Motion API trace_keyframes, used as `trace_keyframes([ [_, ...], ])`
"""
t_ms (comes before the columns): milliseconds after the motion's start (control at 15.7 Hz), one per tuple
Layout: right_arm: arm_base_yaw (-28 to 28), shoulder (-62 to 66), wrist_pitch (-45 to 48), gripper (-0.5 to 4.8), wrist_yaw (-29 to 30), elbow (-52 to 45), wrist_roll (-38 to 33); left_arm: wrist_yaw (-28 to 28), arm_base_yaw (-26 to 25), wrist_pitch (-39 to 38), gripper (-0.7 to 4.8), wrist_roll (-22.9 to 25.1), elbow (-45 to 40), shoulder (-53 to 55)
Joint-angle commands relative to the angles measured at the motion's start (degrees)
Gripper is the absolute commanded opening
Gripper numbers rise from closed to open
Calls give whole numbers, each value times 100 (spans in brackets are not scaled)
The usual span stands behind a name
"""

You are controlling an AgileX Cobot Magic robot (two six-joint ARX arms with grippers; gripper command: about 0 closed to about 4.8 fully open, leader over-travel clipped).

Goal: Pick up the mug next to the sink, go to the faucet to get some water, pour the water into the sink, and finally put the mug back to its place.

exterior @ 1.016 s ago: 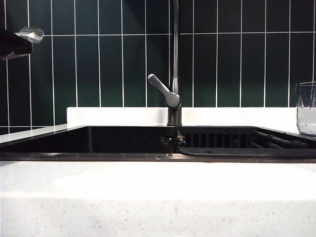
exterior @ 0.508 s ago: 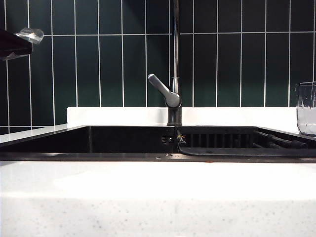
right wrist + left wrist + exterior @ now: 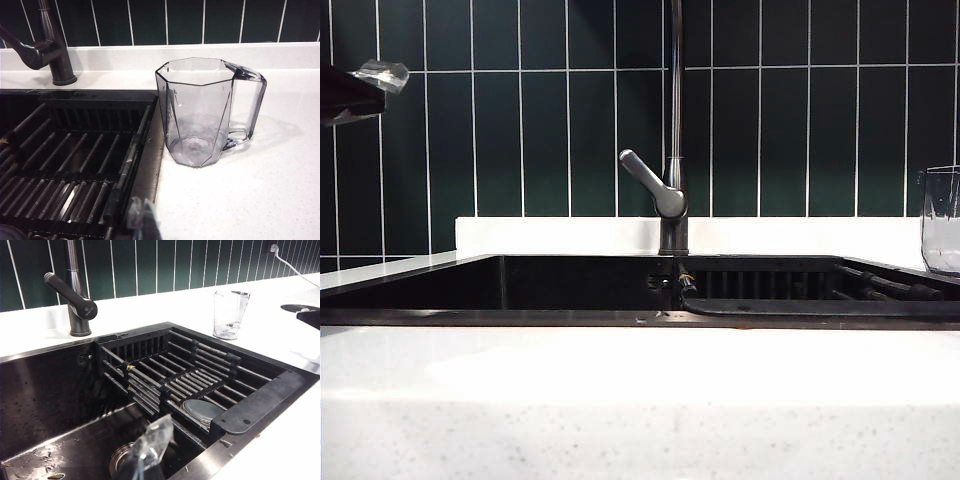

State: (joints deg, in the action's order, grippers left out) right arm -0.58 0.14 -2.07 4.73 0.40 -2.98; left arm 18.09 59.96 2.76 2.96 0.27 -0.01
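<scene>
The clear faceted glass mug (image 3: 200,112) stands upright and empty on the white counter just right of the sink (image 3: 150,165), handle turned away from the basin. It also shows as the mug (image 3: 942,220) at the right edge and the mug (image 3: 230,315) beyond the rack. The faucet (image 3: 673,120) rises behind the sink (image 3: 520,317), lever angled up to the left. My left gripper (image 3: 370,80) hangs shut and empty at the upper left, over the sink (image 3: 260,405) basin as the left gripper (image 3: 152,435). My right gripper (image 3: 140,210) is shut and empty, short of the mug.
A slotted black rack (image 3: 170,375) fills the basin's right half, with a round metal disc (image 3: 202,410) inside it. The drain (image 3: 117,465) lies in the wet left half. A white cable (image 3: 295,267) and a black object (image 3: 307,315) sit on the far counter. Dark green tiles (image 3: 800,130) back the scene.
</scene>
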Motion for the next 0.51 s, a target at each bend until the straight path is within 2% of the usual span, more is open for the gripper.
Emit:
trace_keyframes([
  [64, -2, 0, 57, -6, 9, -35, -17, -13, 2, 50, -5, -11, 13, 4],
  [254, -2, 0, 59, -6, 9, -35, -17, -15, -33, 50, -5, -13, 15, 4],
  [318, -2, 0, 57, -6, 9, -35, -17, -188, -225, 48, -5, -13, 17, 4],
  [381, -11, 0, 59, -6, 9, -35, -17, -579, -765, 50, -5, -13, 15, 4],
  [508, -13, 0, 59, -6, 9, -35, -17, -892, -1609, 50, -5, -15, 15, 4],
])
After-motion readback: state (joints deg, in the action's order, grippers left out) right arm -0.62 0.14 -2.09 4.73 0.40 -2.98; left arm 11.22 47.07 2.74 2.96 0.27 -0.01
